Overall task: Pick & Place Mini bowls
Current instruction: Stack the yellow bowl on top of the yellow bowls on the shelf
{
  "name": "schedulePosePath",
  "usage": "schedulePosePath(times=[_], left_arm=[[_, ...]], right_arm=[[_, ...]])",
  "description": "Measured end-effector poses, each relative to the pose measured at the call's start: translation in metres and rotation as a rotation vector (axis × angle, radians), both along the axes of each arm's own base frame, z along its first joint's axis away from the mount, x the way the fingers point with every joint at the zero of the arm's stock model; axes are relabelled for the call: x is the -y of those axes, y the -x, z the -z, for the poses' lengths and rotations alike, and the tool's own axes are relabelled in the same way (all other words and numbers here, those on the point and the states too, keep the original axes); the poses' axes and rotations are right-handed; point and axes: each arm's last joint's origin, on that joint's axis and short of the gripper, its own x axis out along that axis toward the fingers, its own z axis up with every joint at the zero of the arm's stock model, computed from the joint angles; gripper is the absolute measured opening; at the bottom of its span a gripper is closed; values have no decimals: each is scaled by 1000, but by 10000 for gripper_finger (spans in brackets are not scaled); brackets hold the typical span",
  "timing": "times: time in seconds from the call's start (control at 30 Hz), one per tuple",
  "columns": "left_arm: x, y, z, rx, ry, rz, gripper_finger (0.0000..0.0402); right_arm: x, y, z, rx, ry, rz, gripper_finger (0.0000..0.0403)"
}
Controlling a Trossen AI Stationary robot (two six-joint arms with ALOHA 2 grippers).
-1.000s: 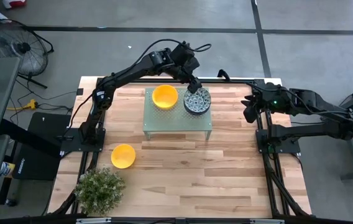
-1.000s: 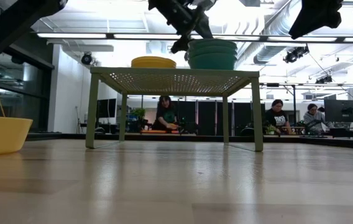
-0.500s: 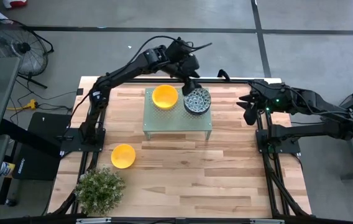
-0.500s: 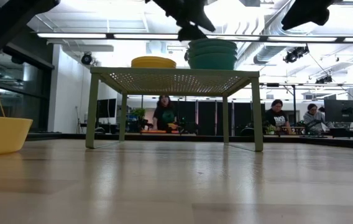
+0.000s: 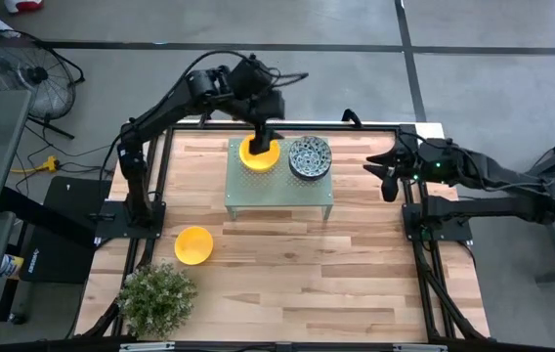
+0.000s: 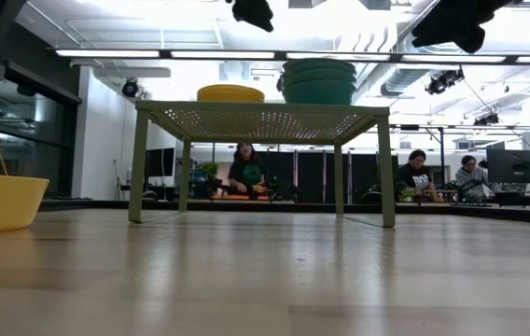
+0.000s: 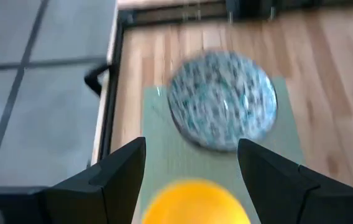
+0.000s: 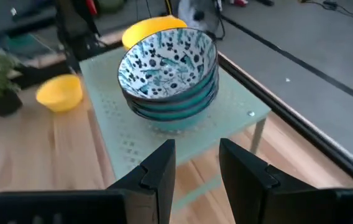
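Observation:
A stack of patterned mini bowls [image 5: 309, 156] and a yellow mini bowl stack [image 5: 255, 156] stand on the pale green stand [image 5: 277, 194]. They also show in the low view as the patterned stack [image 6: 319, 81] and the yellow stack [image 6: 230, 92]. Another yellow mini bowl [image 5: 193, 244] sits on the table at the left. My left gripper [image 5: 263, 132] hovers open high above the yellow stack, holding nothing; its wrist view shows the patterned bowls [image 7: 222, 99] ahead. My right gripper [image 5: 385, 178] waits open at the table's right edge, facing the patterned stack [image 8: 167, 68].
A potted plant [image 5: 157, 298] stands at the table's near left corner. The wooden table [image 5: 287, 274] shows bare boards in front of the stand. People sit at desks in the room behind, seen in the low view.
My left gripper has risen from the far rim of the patterned stack and gone toward the table's left, ending above the yellow stack; its wrist has rolled on the way. It has stayed open. The bowls have kept their places.

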Motion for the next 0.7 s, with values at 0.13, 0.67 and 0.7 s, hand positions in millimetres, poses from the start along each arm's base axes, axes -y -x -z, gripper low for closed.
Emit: schedulePosePath(times=[0.13,0.67,0.7], left_arm=[[13,3,2,-81,-59,-15,250],[41,45,-7,-270,-126,-78,250],[42,46,-6,-270,-122,-87,250]], right_arm=[[0,2,10,107,-11,14,113],[-2,8,15,139,-3,14,113],[-2,8,16,133,-6,15,113]])
